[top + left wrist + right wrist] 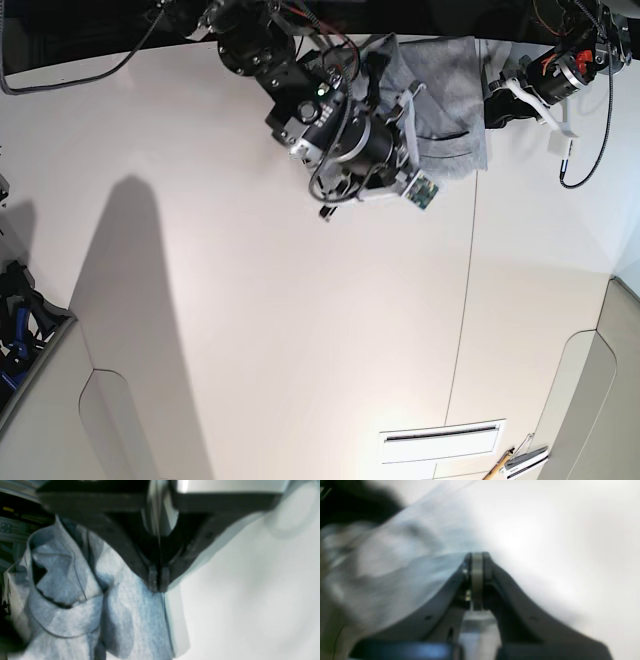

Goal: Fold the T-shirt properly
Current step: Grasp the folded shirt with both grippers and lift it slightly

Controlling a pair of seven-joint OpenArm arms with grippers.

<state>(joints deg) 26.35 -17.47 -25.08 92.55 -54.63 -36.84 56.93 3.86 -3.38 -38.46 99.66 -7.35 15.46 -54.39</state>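
The T-shirt (445,95) lies bunched at the table's (300,330) far edge — both arms on it. The left gripper (158,586) pinches a fold; the right gripper (477,557) seems clamped on cloth too, though blurred.

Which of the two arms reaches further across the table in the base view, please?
The right gripper, on the arm with the exposed circuit board.

The T-shirt (445,90), light heather-grey, was seen bunched and creased at the far edge of the white surface (300,330). Its fabric was gathered in soft folds, and an edge was pinched by each tool.
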